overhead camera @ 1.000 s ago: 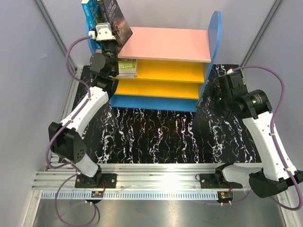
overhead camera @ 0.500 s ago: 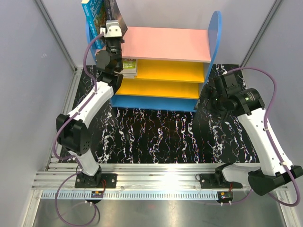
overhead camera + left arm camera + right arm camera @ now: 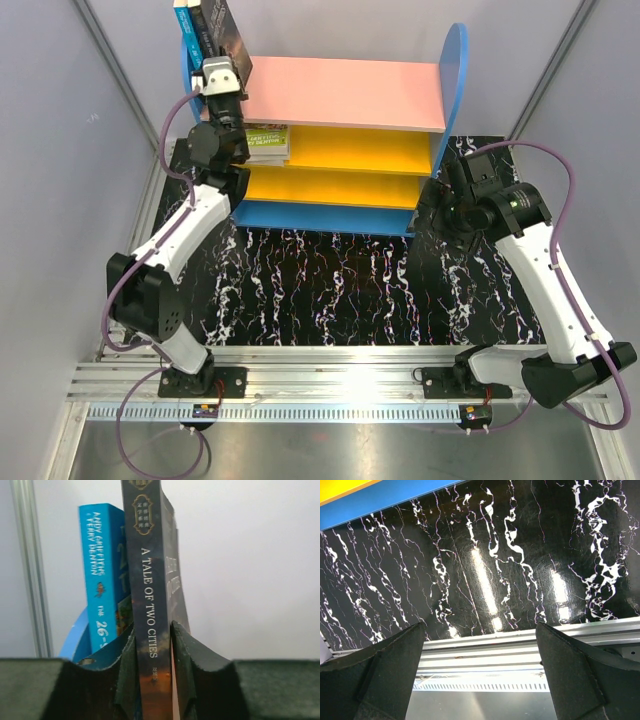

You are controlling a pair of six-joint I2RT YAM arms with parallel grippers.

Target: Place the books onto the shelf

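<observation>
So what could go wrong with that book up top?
The Tale of Two Cities book stands upright at the left end of the pink top board, between the left fingers, beside the blue book. Once let go, both thin books might topple, maybe off the edge.

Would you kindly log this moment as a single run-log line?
left hand: gripping A Tale of Two Cities, upright beside blue book on pink top board | right hand: open, empty, over table

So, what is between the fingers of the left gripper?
The dark book, A Tale of Two Cities, stands upright between the left gripper's fingers; the left wrist view shows it.
</observation>
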